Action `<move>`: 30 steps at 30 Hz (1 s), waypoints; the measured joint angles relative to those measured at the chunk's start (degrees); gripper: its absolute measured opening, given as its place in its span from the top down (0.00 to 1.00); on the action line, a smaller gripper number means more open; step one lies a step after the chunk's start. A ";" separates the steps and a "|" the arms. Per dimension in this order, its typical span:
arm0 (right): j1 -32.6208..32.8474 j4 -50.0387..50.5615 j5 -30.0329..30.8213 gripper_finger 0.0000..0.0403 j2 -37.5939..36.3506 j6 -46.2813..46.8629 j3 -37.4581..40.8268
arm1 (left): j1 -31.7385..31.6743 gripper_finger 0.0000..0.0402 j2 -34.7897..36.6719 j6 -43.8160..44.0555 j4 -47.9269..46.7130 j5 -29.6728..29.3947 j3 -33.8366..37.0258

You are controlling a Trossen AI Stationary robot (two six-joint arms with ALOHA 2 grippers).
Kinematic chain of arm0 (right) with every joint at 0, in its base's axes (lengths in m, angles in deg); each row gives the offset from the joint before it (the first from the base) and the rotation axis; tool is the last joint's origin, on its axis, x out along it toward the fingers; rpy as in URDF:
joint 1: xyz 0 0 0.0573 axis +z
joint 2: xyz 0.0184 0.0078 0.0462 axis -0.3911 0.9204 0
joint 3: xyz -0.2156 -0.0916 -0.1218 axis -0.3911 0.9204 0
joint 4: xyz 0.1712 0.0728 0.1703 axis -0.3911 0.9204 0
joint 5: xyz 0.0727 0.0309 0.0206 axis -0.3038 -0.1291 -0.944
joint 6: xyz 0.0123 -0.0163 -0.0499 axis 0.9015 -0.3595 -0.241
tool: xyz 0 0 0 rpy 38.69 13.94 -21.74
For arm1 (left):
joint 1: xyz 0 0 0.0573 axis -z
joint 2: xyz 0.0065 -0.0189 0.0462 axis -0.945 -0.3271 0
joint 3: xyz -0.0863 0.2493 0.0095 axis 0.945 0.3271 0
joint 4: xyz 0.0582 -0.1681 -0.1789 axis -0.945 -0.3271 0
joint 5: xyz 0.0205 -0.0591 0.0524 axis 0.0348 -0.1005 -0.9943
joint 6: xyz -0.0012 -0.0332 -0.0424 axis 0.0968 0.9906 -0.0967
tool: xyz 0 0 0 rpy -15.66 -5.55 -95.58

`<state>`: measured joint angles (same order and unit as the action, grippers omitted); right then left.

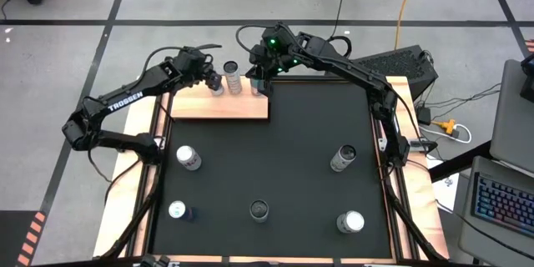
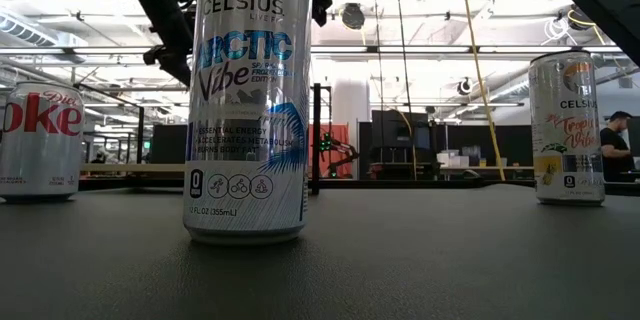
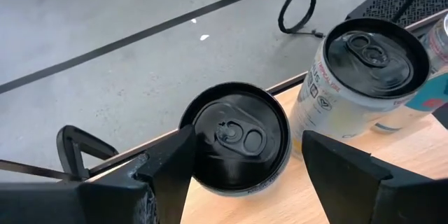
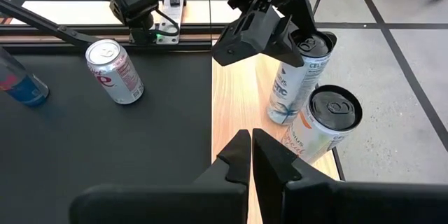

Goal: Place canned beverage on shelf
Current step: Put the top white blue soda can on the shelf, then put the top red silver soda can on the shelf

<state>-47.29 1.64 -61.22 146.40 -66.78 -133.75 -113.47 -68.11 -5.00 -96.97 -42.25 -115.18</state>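
Observation:
The shelf (image 1: 225, 107) is a light-wood board at the mat's far left. Three cans stand upright on their bases on it. My left gripper (image 1: 212, 76) is open, with its fingers on either side of the dark-topped white and blue can (image 3: 241, 136), near its top; it also shows in the right wrist view (image 4: 297, 77). The white and orange can (image 3: 367, 70) stands right beside it (image 4: 318, 126). My right gripper (image 4: 250, 150) is shut and empty, and hovers by the shelf's right end (image 1: 261, 79).
Several more cans stand on the black mat (image 1: 284, 150): one at the left (image 1: 189, 158), three along the near edge (image 1: 259, 209) and one at the right (image 1: 343, 158). A thin black upright rod (image 4: 211, 21) stands at the shelf's corner. A laptop (image 1: 501, 204) lies off the table's right.

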 joint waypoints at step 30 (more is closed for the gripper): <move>-0.37 0.99 3.40 1.00 -1.48 -2.59 -0.02 | 3.45 0.35 9.15 -9.83 3.91 2.89 -0.09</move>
<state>-47.67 2.62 -57.82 144.92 -69.37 -133.77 -110.02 -58.96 -14.83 -93.06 -39.35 -115.27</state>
